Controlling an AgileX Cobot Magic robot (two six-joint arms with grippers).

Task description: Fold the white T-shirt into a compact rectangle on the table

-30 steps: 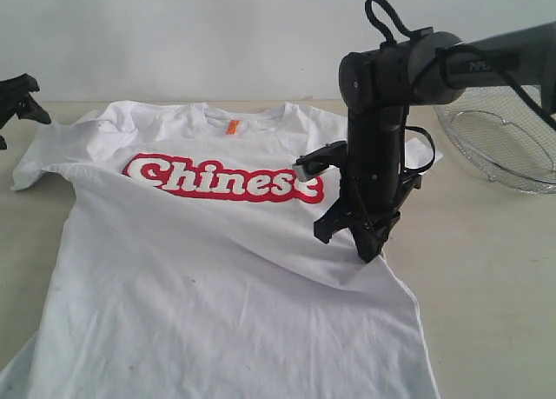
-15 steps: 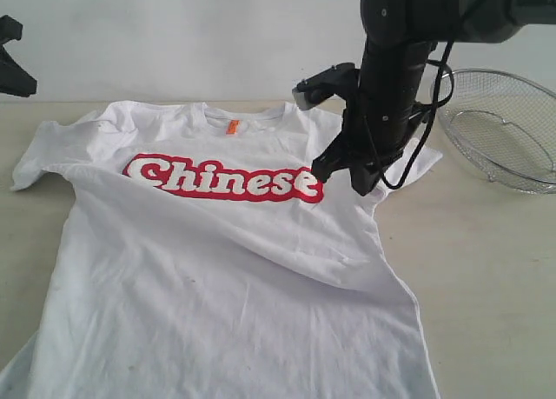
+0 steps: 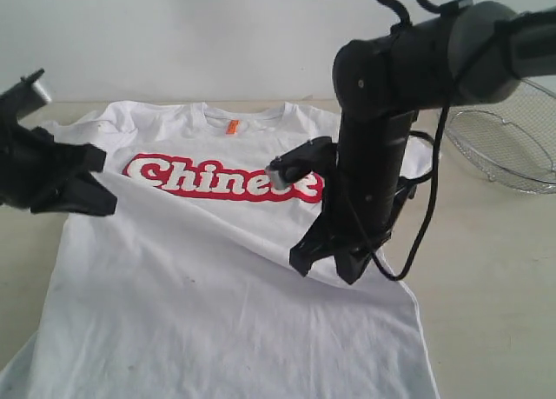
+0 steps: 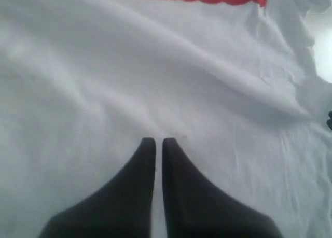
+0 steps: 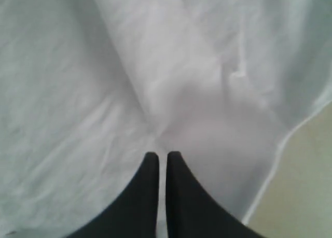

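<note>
t-shirt [image 3: 217,303], white, lies print-up on the table [image 3: 486,277]. your left gripper [image 4: 158,141] is clenched over its left side, right gripper [image 5: 162,154] clenched above a fold near the right edge; no cloth's pinched.

T-shirt [image 3: 217,277] flat on table [image 3: 495,269]; basket [image 3: 508,147] right of it.

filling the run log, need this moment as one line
white T-shirt: spread out, print up, unfolded | left jaws: shut, over shirt | right jaws: shut, tips above shirt | fold: not started
</note>
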